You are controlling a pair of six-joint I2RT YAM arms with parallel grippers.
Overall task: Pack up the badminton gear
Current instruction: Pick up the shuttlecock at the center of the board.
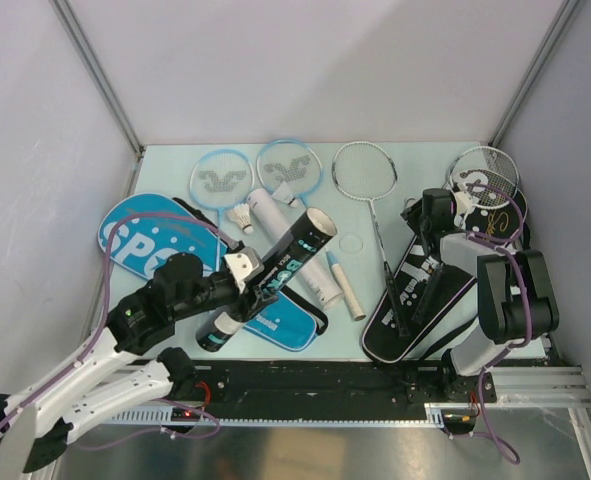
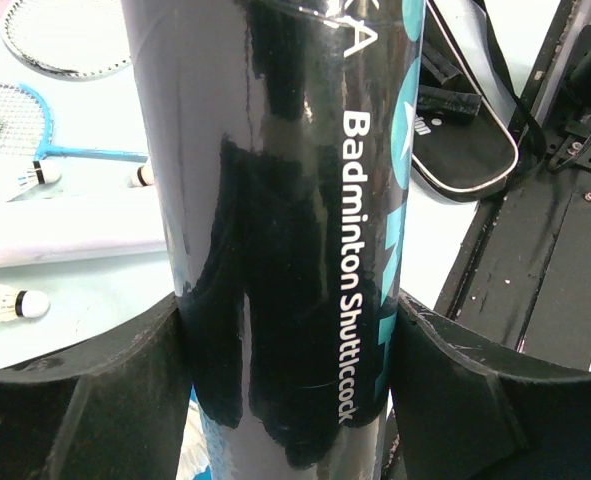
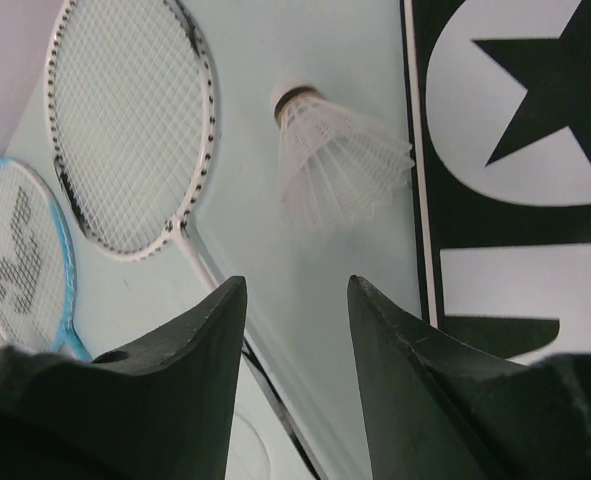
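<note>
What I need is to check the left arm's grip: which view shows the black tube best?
Top external: the whole black tube shows, open mouth included, clamped by the left tool. Left wrist shows only its mid-section between the fingers, lettering readable. Right wrist does not show it.

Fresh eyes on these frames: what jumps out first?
The black tube stands out, clamped in the left pincer and tilted over a blue cover at near left. At far right, the right pincer stands open, aimed at a white shuttlecock lying beside the black cover.
</note>
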